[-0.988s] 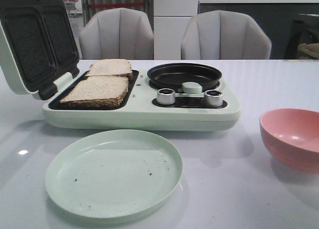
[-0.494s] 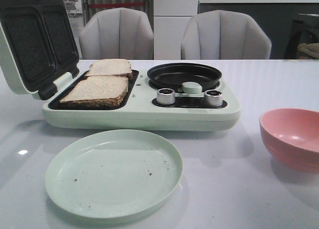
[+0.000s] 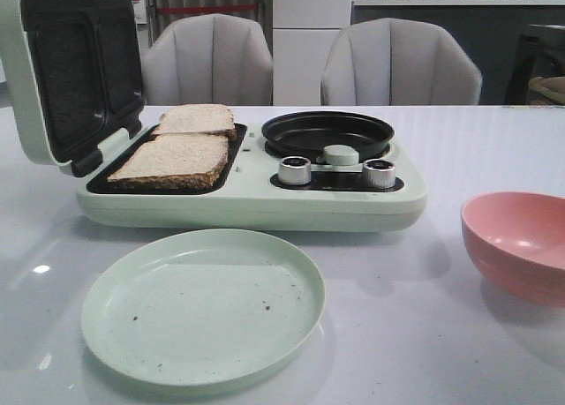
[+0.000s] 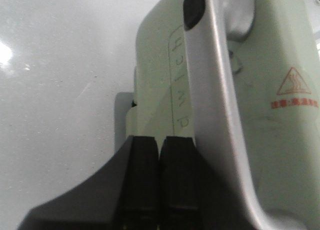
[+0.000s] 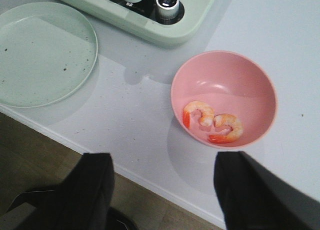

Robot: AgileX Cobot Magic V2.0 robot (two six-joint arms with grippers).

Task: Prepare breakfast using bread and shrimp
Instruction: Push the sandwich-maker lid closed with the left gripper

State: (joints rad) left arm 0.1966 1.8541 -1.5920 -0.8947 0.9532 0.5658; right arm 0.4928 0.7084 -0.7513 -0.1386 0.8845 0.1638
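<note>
On the white glossy table [image 3: 494,140], two small curled orange-pink shrimp [image 5: 212,122] in the pink plastic bowl [image 5: 250,79] look soft and slippery, best pinched gently at the thick middle by the spread-open right gripper [image 5: 165,190], while the left gripper [image 4: 159,180] swings the pale green sandwich-maker lid [image 4: 280,64] shut by its handle.

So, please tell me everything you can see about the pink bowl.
The pink bowl is round, smooth and matte, plastic by its look, with a plain rim. It stands upright on the white table, to the right of the green appliance and apart from it. Two curled orange-pink shrimp lie on its bottom, side by side. Nothing else touches it; the right end effector hangs open above the table edge near it.
</note>
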